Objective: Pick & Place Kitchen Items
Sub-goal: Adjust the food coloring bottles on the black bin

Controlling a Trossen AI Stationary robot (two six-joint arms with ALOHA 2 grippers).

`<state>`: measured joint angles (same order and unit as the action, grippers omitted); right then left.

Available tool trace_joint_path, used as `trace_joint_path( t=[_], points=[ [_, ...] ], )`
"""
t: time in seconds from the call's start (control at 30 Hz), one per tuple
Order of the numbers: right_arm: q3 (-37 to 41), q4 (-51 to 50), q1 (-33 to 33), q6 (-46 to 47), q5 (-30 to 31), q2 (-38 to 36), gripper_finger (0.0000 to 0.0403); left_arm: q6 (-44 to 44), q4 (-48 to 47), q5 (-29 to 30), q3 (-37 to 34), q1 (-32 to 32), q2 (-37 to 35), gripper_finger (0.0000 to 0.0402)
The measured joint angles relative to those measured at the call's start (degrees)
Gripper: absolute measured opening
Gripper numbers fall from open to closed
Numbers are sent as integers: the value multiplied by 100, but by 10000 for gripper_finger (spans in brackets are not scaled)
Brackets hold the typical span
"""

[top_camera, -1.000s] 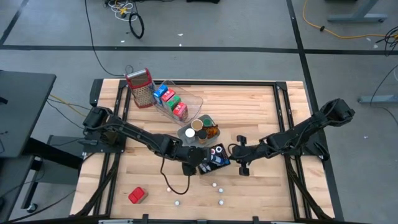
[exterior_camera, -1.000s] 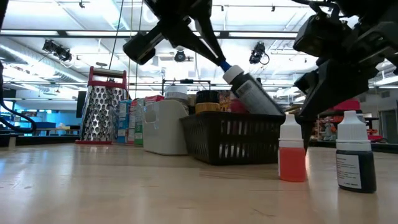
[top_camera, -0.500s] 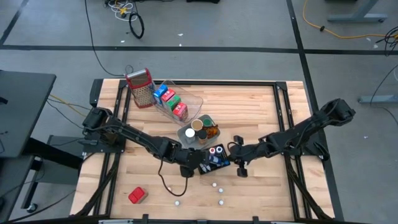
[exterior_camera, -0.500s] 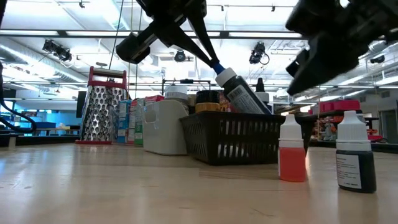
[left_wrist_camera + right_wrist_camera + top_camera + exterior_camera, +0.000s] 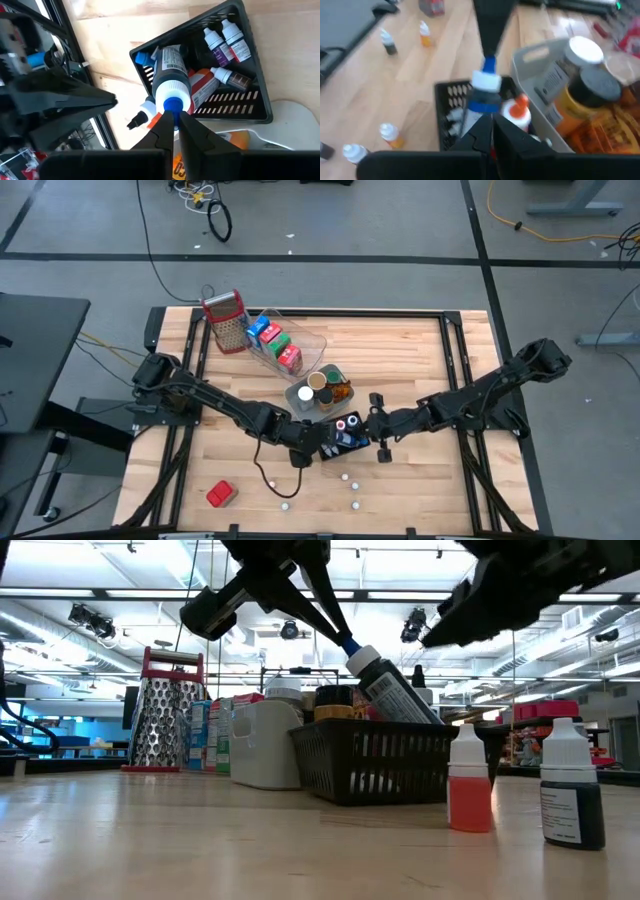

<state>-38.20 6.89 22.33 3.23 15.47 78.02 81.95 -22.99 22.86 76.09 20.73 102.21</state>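
My left gripper (image 5: 173, 131) is shut on a dark dropper bottle (image 5: 392, 692) with a white collar and blue tip, tilted over the black basket (image 5: 380, 765). The bottle's lower end dips behind the basket's rim in the low view. Several small dropper bottles (image 5: 225, 45) lie inside the basket. My right gripper (image 5: 492, 131) is shut and holds nothing. It hovers just right of the basket (image 5: 345, 436), above the table, pointing toward the bottle (image 5: 484, 82). My left gripper pinches the bottle's blue tip (image 5: 173, 106) between its two fingertips, slanting down from above. The bottle hangs tilted below the fingers (image 5: 325, 615), label side up, its base over the basket's corner (image 5: 150, 55). Whether the base rests on anything is hidden by the basket wall.
A grey tray (image 5: 300, 395) with jars stands beside the basket on its far side, with a clear tray of cartons (image 5: 280, 345) and a grater (image 5: 228, 320) beyond. An orange bottle (image 5: 468, 780) and a dark bottle (image 5: 572, 792) stand on the table near the front. A red item (image 5: 220, 494) lies at the front left.
My right gripper has risen and drawn a little toward the basket, rolling as it went; it stays shut. The bottle stays in my left gripper's hold, tilted over the basket.
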Motion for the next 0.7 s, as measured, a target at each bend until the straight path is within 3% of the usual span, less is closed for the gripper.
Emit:
trace_joint_path(
  t=[0.27,0.57,0.7],
  points=[
    [0,586,-46,66,-301,3,41,36,-4,2,0,0,0,16],
    [-9,1028,-3,758,-276,459,155,80,11,30,0,4,0,16],
    [-48,876,44,882,-106,789,182,92,38,49,0,4,0,17]
  ],
)
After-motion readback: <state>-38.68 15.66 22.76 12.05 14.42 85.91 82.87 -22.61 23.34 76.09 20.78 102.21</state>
